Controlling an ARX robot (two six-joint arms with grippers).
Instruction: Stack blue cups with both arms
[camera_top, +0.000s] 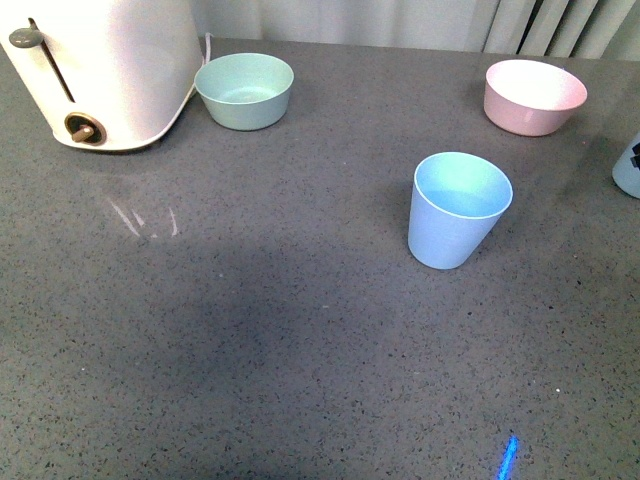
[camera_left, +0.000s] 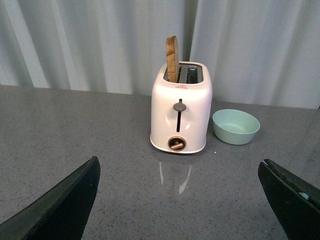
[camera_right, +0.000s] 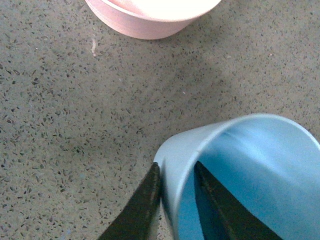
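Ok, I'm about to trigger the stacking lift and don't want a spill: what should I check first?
1. Grip: right tool pinches the held blue cup by its wall, one finger inside, one outside: ok.
2. Lift: held blue cup off the table: cannot tell.
3. Target: free blue cup upright, empty: ok.
4. Second arm: left tool open, facing the toaster, no cup in its view: not ok.
5. Clearance: pink bowl apart from held blue cup: ok.

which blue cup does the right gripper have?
The right-edge cup, beside the pink bowl: the right gripper pinches its wall, one finger inside. The centre cup stands free.
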